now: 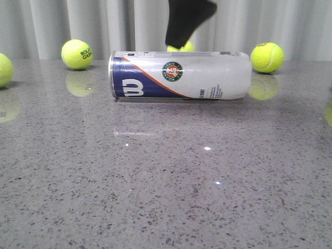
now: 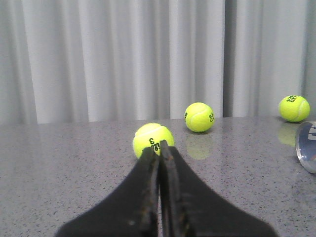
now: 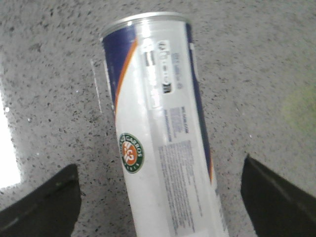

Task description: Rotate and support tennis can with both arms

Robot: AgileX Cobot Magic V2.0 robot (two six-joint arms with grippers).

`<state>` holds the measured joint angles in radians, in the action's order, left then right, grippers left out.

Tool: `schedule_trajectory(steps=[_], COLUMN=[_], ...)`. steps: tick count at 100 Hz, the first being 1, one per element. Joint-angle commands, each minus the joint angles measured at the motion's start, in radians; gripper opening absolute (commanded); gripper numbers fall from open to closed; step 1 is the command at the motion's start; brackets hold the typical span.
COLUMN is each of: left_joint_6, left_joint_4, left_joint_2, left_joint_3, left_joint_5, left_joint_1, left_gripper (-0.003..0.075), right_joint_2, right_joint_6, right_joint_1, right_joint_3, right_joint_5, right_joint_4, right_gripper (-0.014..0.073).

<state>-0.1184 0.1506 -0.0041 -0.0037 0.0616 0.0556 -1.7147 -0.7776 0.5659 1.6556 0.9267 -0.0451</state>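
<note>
The tennis can (image 1: 181,75) lies on its side on the grey table, navy "W" end to the left and the round green emblem facing the camera. In the right wrist view the can (image 3: 163,133) runs lengthwise between the two spread fingers of my right gripper (image 3: 160,165), which is open, hovers above it and does not touch it. In the front view that gripper (image 1: 179,41) shows as a dark tapered shape just above and behind the can. My left gripper (image 2: 159,145) is shut and empty, low over the table, with the can's end (image 2: 307,145) off to its side.
Tennis balls lie around: one (image 1: 77,54) back left, one (image 1: 267,57) by the can's right end, one (image 1: 2,69) at the left edge, one (image 1: 181,47) behind the can. A ball (image 2: 153,138) sits right ahead of the left fingertips. A grey curtain hangs behind the table.
</note>
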Motion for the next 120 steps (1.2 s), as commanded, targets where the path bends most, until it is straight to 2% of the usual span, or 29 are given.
schedule_trajectory(steps=[1, 17, 24, 38, 59, 90, 120], left_joint_6=[-0.008, -0.008, -0.008, -0.008, -0.008, -0.008, -0.008], left_joint_4=[-0.002, -0.002, -0.002, -0.002, -0.002, -0.002, -0.002], left_joint_2=[-0.036, -0.036, -0.036, -0.036, -0.036, -0.036, -0.036], left_joint_3=[0.047, 0.047, 0.047, 0.047, 0.047, 0.047, 0.047], left_joint_5=[0.081, 0.081, 0.081, 0.081, 0.081, 0.081, 0.081], left_joint_1=[0.002, 0.002, 0.002, 0.002, 0.002, 0.002, 0.002], left_gripper=[-0.0021, -0.0021, -0.0021, -0.0021, -0.0021, -0.0021, -0.0021], right_joint_2=[0.101, 0.194, 0.232, 0.314, 0.465, 0.692, 0.763], right_joint_6=[0.206, 0.575, 0.690, 0.839, 0.910, 0.943, 0.984], right_joint_1=[-0.005, -0.005, -0.005, -0.005, -0.005, -0.005, -0.005], right_joint_3=[0.033, 0.033, 0.033, 0.026, -0.028, -0.237, -0.338], right_joint_5=[-0.047, -0.036, -0.012, 0.033, 0.062, -0.045, -0.104], right_joint_4=[0.045, 0.229, 0.334, 0.485, 0.527, 0.527, 0.527], right_gripper=[0.0644, 0.0644, 0.0644, 0.0644, 0.0644, 0.0644, 0.0644])
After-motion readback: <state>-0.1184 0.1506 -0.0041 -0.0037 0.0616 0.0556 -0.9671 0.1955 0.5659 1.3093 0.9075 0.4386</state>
